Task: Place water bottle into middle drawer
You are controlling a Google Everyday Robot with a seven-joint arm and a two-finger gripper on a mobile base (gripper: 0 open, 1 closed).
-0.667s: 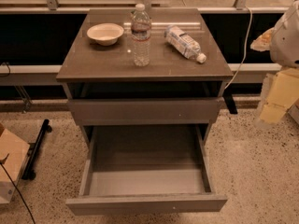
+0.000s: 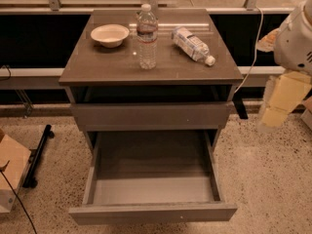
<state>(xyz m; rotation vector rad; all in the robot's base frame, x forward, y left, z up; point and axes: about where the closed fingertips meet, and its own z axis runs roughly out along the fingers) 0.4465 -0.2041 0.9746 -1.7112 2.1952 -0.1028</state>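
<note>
— While the camera view takes in the whole cabinet, how much of the gripper do we actually get?

— Only a pale yellowish gripper (image 2: pixel 277 106) at the right edge, hanging beside the cabinet below a white rounded arm housing (image 2: pixel 295 38) that the frame cuts off. It is open.

— And where do we find the bottle?

— The slim clear plastic water bottle with white cap and dark red label band (image 2: pixel 147 35) stands upright on the grey-brown cabinet top (image 2: pixel 195 69), well apart from the gripper. It sits between a pale round bowl (image 2: pixel 110 34) and a stubbier clear bottle with a white-and-blue label (image 2: pixel 192 44) lying on its side.

— The drawer?

— The wide grey middle drawer (image 2: pixel 152 189) is pulled out towards us, with its pale floor and side walls showing. Its rear sinks into shadow under the flat grey drawer front (image 2: pixel 151 115) above, so we cannot make out the back wall.

— Anything at the left?

— A brown cardboard box (image 2: pixel 9 172), cut off by the frame, near a black stand (image 2: pixel 39 155) on the speckled floor.
</note>
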